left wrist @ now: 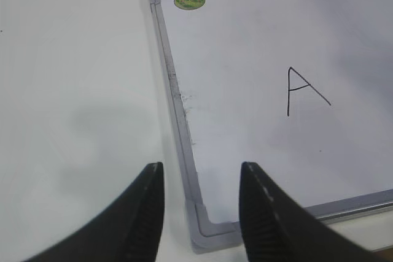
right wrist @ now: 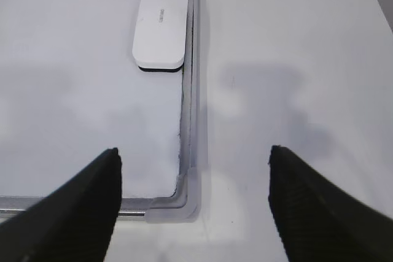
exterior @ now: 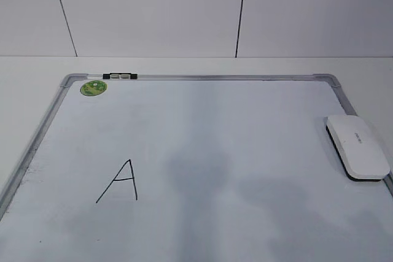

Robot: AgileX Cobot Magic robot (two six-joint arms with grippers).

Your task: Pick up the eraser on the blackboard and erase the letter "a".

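Note:
The eraser [exterior: 357,146], a white glossy block with a black underside, lies on the blackboard [exterior: 202,78] at its right edge; it also shows in the right wrist view [right wrist: 159,27]. The board is white with a silver frame. No small cursive "a" is in view; only a tall capital "A" [exterior: 120,181] is drawn at the left, also seen in the left wrist view [left wrist: 304,90]. My left gripper [left wrist: 199,176] is open above the board's near left corner. My right gripper [right wrist: 193,157] is open wide above the near right corner, short of the eraser. Neither shows in the exterior view.
A round green sticker [exterior: 93,88] and a black-and-silver clip [exterior: 120,77] sit at the board's far left corner. The board lies on a white table [left wrist: 73,90] with a panelled white wall [exterior: 147,10] behind.

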